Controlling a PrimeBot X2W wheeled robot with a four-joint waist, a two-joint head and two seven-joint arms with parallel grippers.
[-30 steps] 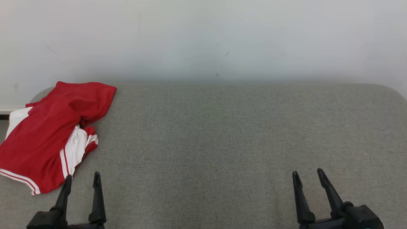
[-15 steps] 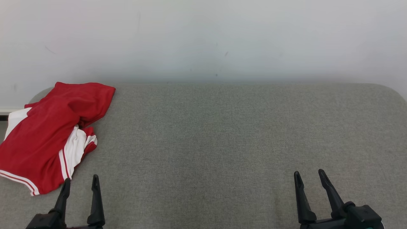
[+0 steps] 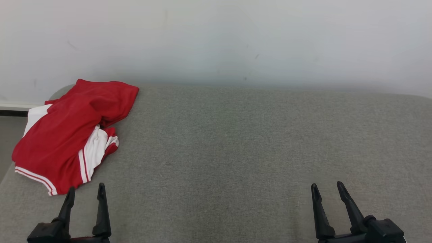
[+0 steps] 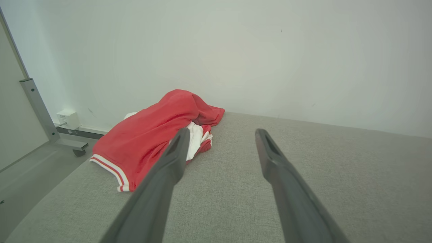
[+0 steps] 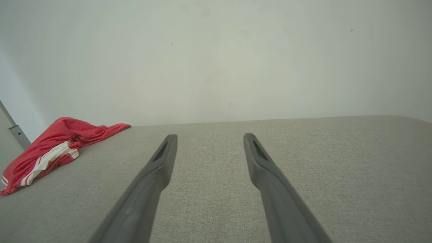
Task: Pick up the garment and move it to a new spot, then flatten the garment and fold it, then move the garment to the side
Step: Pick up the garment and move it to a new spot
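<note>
A crumpled red garment [image 3: 64, 135] with white panels and striped trim lies bunched at the far left of the grey fabric table [image 3: 236, 141], reaching the table's left edge. In the left wrist view the garment [image 4: 148, 135] sits just ahead and to the left of my fingers. My left gripper [image 3: 86, 187] hovers open and empty near the front edge, just short of the garment's striped hem. At the lower right my right gripper [image 3: 326, 185] is open and empty, far from the cloth. The garment [image 5: 44, 148] shows far left in the right wrist view.
A plain white wall [image 3: 216, 40] rises right behind the table. Beyond the table's left edge are the floor, a grey frame post [image 4: 37, 108] on a caster and a white wall box [image 4: 67, 118].
The head camera has turned left and tipped slightly, shifting the whole picture right. Both grippers stay open in the same place and the garment lies as before.
</note>
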